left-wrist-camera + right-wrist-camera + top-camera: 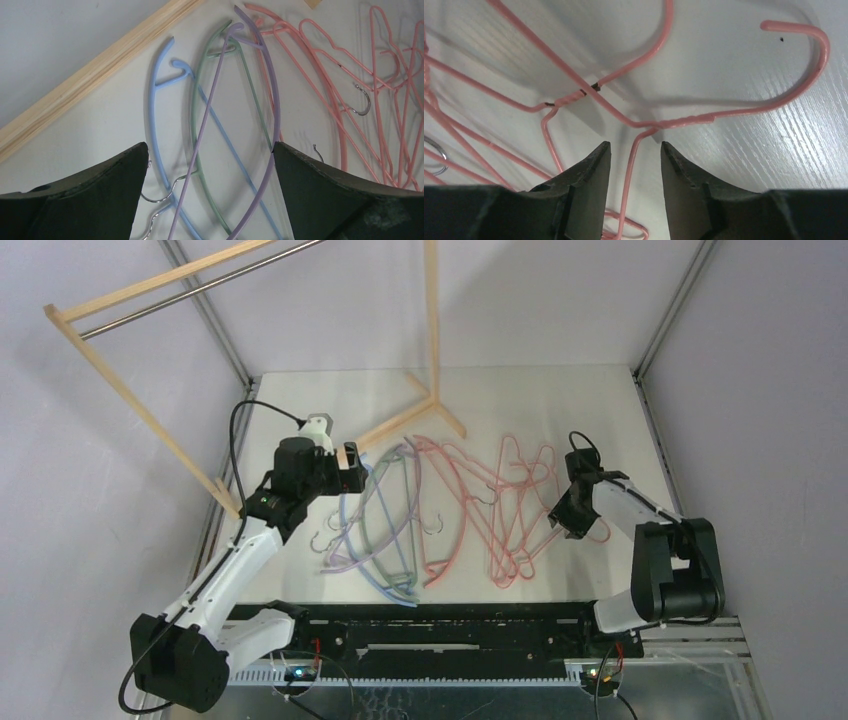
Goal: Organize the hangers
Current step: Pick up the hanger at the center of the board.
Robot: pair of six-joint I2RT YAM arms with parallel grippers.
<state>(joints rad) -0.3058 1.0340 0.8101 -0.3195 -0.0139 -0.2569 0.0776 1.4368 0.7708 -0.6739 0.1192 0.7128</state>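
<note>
Several hangers lie in a loose pile mid-table. To the left, the thicker lilac (352, 530), green (372, 515) and blue (385, 570) hangers overlap. To the right lie the thin pink-red wire hangers (510, 510). My left gripper (356, 472) hovers over the far end of the coloured ones, wide open. Its view shows the blue (152, 125), green (194, 125) and lilac (274, 115) hangers crossing between the black fingers (100, 195), untouched. My right gripper (562, 516) is low over the wire pile, open, with a pink wire (630, 165) running between its fingers (591, 175) below the twisted neck (684, 120), a gap either side.
The light wooden rack stands at the back, with its foot (400, 425) just behind the left gripper and its metal rod (200, 285) up at the far left. A slat of that foot (90, 80) crosses the left wrist view. A thicker pink hanger (320, 85) with a metal hook (362, 102) lies beside the lilac one.
</note>
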